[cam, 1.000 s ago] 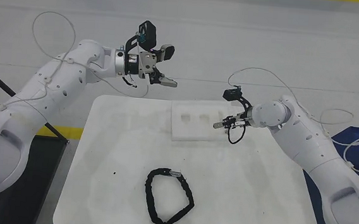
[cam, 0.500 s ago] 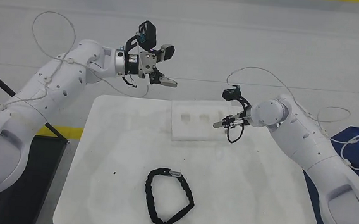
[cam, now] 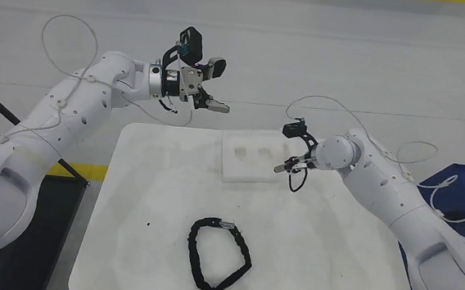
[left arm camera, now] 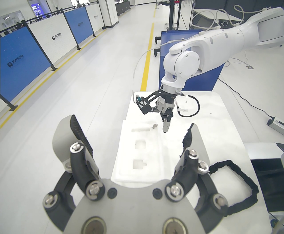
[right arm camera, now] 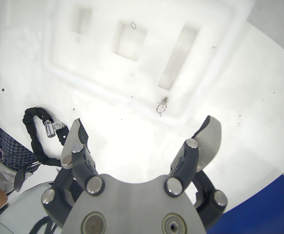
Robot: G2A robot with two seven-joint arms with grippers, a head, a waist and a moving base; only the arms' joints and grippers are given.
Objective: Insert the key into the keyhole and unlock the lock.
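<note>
Key (right arm camera: 163,106) lies on the rim of the white foam tray (cam: 252,159), at the tray's 3 o'clock end just off the long slot, the tray itself at 12 o'clock on the worktop (cam: 330,259). Right tool (right arm camera: 144,126) hangs near the key with fingers apart and nothing between them. The left tool (cam: 211,102) is held off the worktop's 11 o'clock edge, likewise spread and empty, and the black chain lock (cam: 220,255) lies looped at 6 o'clock, well apart from the key.
</note>
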